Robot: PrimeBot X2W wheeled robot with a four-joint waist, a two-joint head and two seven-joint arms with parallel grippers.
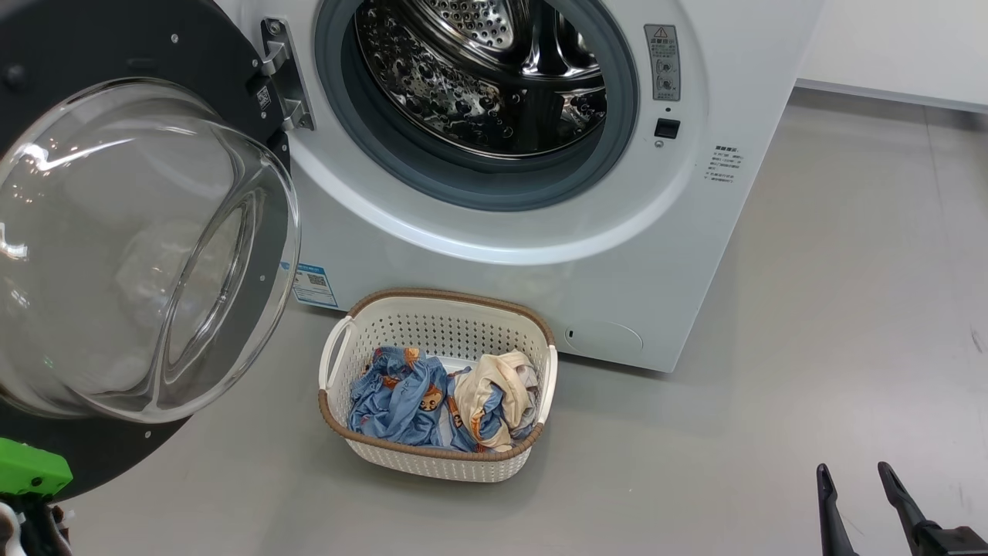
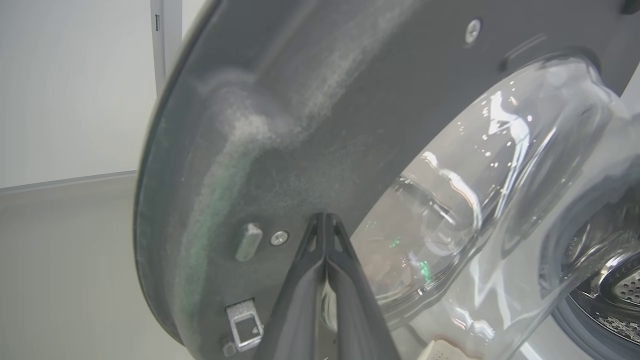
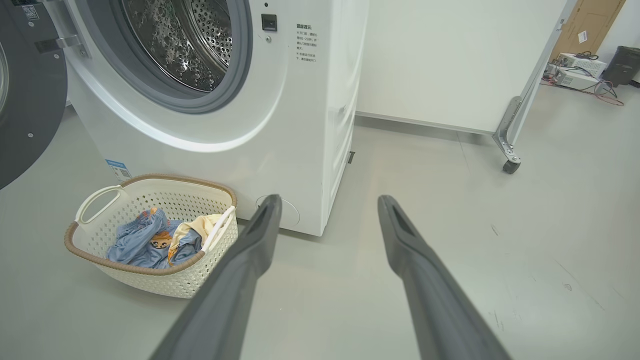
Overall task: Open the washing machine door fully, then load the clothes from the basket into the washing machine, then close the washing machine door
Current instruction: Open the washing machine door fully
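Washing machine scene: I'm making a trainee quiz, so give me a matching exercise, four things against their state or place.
1. washing machine door
2. clothes
3. left fingers
4. right fingers

A. apart, above the floor
B. swung open
C. in the basket
D. together, at the door's dark rim

Pairs: 1-B, 2-C, 3-D, 4-A

washing machine door: wide open | clothes: in basket
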